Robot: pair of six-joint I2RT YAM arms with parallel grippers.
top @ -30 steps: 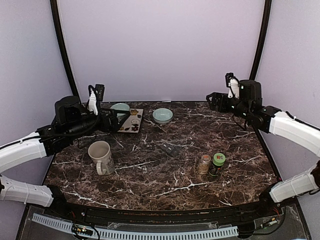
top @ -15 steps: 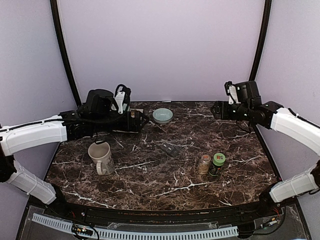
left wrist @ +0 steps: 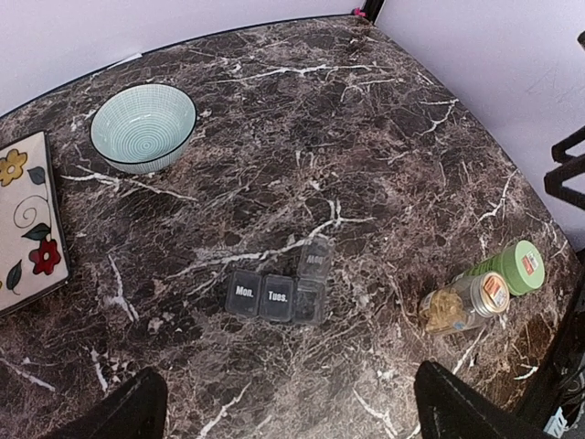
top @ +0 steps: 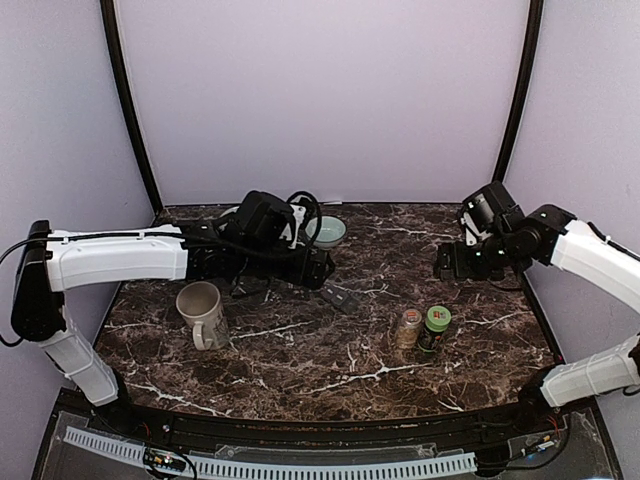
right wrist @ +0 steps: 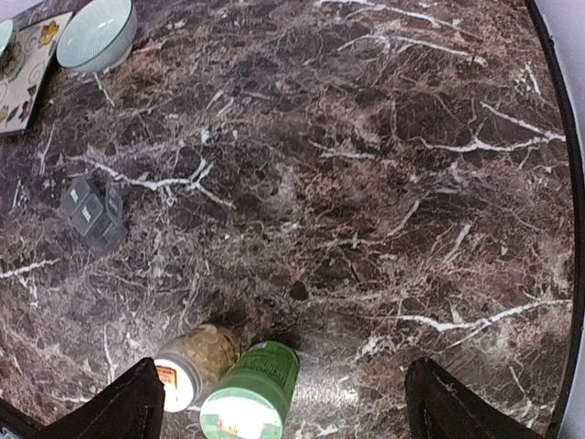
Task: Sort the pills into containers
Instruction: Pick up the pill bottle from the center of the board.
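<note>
Far left on the desk (top: pixel 300 365): mug (top: pixel 203 312), upright, apart from the work and likely of no use here. Toward the back edge, plate (left wrist: pixel 23 219) and bowl (left wrist: pixel 143 126) near each other, possibly set out as receiving dishes; cannot tell more.

Stretched low across the middle: left tool (left wrist: pixel 292 416), fingers spread wide, holding nothing, hanging above the organizer (left wrist: pixel 279 291) with no contact. Lies flat in an L of dark cells, "Mon." and "Tues." legible, one lid standing open. Sits mid-desk, probably so as to be within reach of both arms. Reads as an approach to open or steady it, judging by the pose.

Further right: clear bottle (top: pixel 408 327) with tan contents, just beside or touching green bottle (top: pixel 434 330). Both standing and capped, so pills not yet out.

Above and behind that pair: right tool (right wrist: pixel 288 407), also wide and empty. Shows the bottles low between its fingers in the wrist view, with nothing touching.
</note>
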